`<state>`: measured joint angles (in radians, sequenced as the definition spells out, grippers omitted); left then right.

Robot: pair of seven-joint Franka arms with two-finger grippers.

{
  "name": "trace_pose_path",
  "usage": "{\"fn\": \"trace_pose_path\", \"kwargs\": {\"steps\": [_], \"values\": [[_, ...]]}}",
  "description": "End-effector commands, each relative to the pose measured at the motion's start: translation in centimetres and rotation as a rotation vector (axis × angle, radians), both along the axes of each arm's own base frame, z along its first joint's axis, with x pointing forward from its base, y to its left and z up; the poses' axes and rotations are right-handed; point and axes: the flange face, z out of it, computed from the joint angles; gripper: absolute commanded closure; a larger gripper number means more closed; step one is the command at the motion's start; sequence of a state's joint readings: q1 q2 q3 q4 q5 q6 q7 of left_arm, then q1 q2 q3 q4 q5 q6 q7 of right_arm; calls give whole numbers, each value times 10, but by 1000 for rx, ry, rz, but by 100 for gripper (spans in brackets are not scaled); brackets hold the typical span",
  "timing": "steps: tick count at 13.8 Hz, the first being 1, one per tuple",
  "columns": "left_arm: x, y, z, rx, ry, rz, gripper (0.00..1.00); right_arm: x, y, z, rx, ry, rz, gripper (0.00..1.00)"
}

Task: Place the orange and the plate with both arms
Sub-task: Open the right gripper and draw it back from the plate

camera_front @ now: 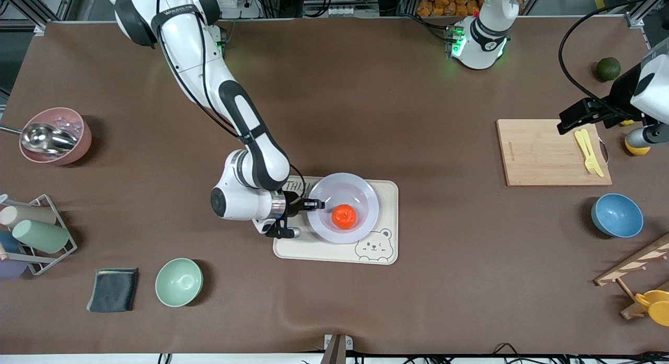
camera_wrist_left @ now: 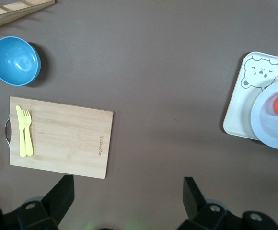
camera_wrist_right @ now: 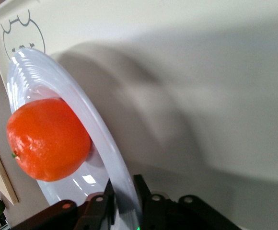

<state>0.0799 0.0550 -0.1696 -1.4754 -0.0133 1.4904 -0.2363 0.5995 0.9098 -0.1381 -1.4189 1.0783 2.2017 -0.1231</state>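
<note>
The orange [camera_front: 344, 216] is sitting in the hollow of the plate [camera_front: 360, 189], and the plate is resting on the cream bear tray [camera_front: 388, 238], near the middle of the surface; my right tool [camera_front: 315, 203] is pinching the plate's rim at the edge toward the right arm's end, one finger over the lip and one under it, as the right wrist view shows with the orange [camera_wrist_right: 48, 139] close against the plate wall [camera_wrist_right: 100, 143]. I am judging that the plate is already down on the tray, so the step in hand is letting go cleanly; I am planning to part the fingers only a little, keep the rim level so the orange is not rolling, and draw straight away from the plate along the tray rather than lifting, since a lower finger catching under the lip could tip the plate. My left tool [camera_wrist_left: 124, 203] is waiting with its fingers spread wide, hanging over the end of the cutting board [camera_front: 549, 155] where the yellow fork [camera_front: 589, 151] is lying; the blue bowl [camera_front: 616, 215] is nearer the front camera than that board.
</note>
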Motion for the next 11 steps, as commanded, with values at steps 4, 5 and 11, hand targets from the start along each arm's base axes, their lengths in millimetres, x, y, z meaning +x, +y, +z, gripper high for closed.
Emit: {"fn": "trace_pose_path", "kwargs": {"steps": [4, 5, 11], "values": [[-1, 3, 3, 22, -10, -20, 0, 16, -11, 30, 10, -39, -1, 0], [-1, 3, 3, 22, -10, -20, 0, 17, -14, 34, 9, -41, -3, 0], [-1, 4, 5, 21, -14, -18, 0, 25, -52, 60, -19, -41, 91, 0]]}}
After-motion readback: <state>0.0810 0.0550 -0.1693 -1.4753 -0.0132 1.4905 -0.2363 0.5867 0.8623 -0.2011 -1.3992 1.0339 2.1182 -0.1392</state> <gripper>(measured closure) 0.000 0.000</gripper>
